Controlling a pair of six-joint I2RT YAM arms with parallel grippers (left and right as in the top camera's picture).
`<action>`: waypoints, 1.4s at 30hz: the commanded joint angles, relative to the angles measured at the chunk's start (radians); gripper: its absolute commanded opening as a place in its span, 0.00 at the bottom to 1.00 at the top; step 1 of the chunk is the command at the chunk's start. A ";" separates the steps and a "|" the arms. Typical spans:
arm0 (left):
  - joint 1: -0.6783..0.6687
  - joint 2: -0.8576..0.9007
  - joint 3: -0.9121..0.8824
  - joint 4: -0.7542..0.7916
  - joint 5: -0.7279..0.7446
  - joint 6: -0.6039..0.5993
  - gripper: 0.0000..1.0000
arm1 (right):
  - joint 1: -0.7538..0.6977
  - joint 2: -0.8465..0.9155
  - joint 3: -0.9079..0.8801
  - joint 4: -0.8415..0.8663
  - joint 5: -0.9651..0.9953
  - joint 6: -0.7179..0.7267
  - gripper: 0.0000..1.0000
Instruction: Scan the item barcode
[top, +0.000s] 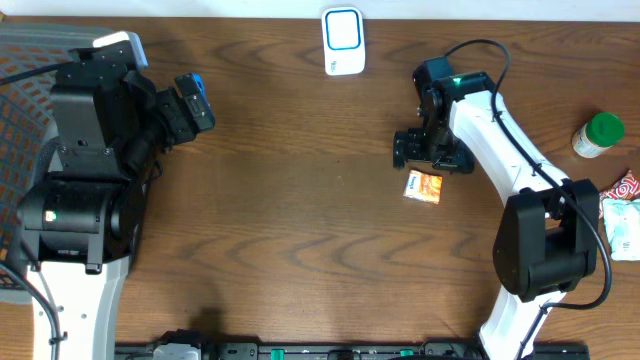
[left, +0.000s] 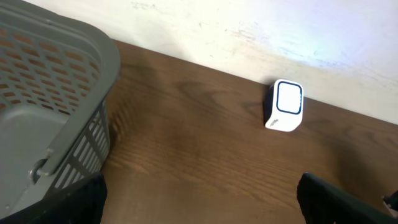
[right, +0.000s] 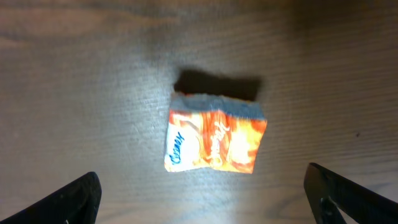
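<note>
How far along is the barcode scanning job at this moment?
Done: nothing visibly. In hand: nothing; the small orange foil packet lies on the wooden table under the open right gripper. Left: bring it to the white boxy scanner, unless already scanned, which I cannot tell.

A small orange and white packet (top: 423, 187) with blue lettering lies flat on the brown wooden table (top: 290, 210), right of centre, its upper edge crumpled. A white scanner (top: 343, 41) with a blue-rimmed window stands upright at the table's far edge, well apart.
</note>
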 joint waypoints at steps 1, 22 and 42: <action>0.005 0.000 0.011 0.000 -0.013 0.009 0.98 | 0.003 -0.006 0.019 -0.021 -0.084 -0.147 0.99; 0.005 0.000 0.011 0.000 -0.013 0.009 0.98 | -0.012 -0.006 0.010 0.002 -0.079 -0.512 0.99; 0.005 0.000 0.011 0.000 -0.013 0.009 0.98 | -0.166 -0.004 -0.230 0.268 -0.295 -0.606 0.99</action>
